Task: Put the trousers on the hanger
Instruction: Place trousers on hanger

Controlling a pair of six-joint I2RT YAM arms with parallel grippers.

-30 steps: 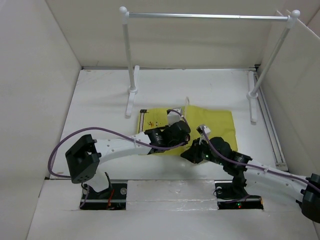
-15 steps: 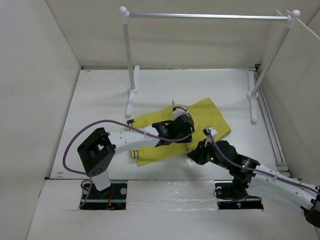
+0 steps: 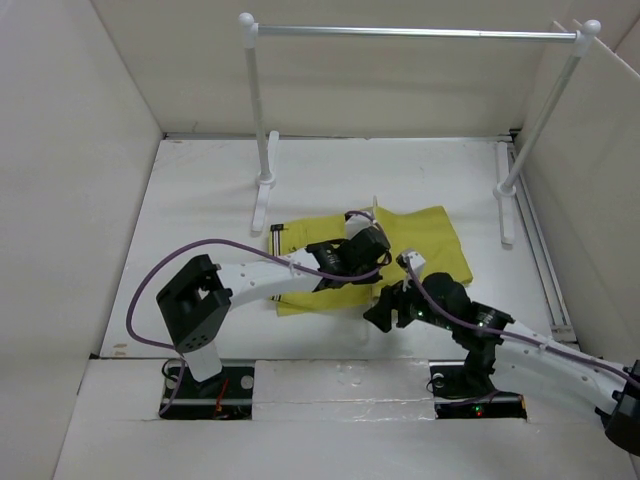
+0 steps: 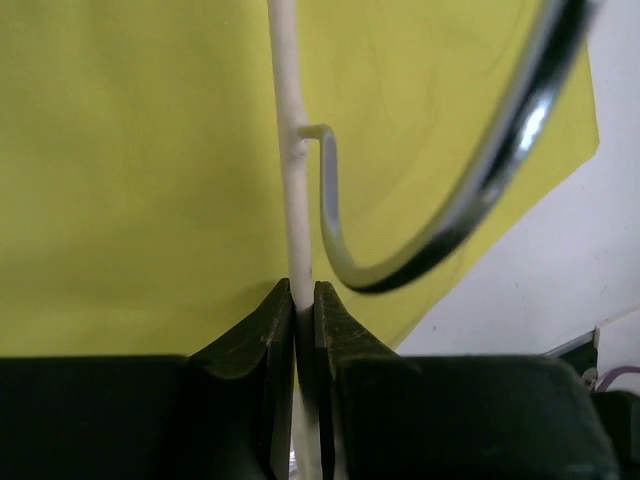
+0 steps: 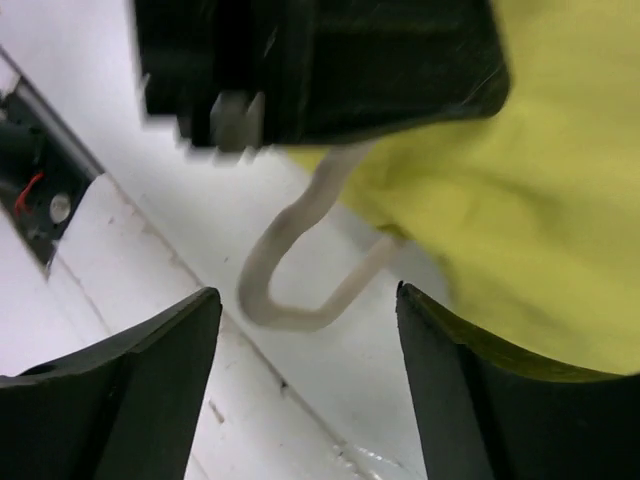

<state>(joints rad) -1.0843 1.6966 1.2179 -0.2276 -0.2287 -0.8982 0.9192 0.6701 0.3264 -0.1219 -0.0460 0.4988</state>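
The mustard-yellow trousers (image 3: 425, 245) hang over the hanger above the white table, their striped waistband (image 3: 275, 240) at the left. My left gripper (image 3: 366, 243) rests over their middle. In the left wrist view it (image 4: 303, 285) is shut on the thin cream rod of the hanger (image 4: 290, 130), with the metal hook (image 4: 480, 190) curving off to the right above the cloth (image 4: 130, 180). My right gripper (image 3: 384, 306) sits at the trousers' near edge. In the right wrist view it (image 5: 308, 290) is open, and the hanger's rounded end (image 5: 290, 290) sticks out from under the yellow cloth (image 5: 540, 200) between its fingers, untouched.
A silver rail (image 3: 415, 32) on two white posts (image 3: 258, 120) (image 3: 540, 110) stands at the back, its feet on the table. White walls close in the left, right and rear. The table's near edge (image 3: 300, 362) runs just in front of the arm bases.
The trousers swung tilted, then settled back flatter with the waistband at the left. My right gripper opened and let go. My left gripper shut a little further on the hanger rod.
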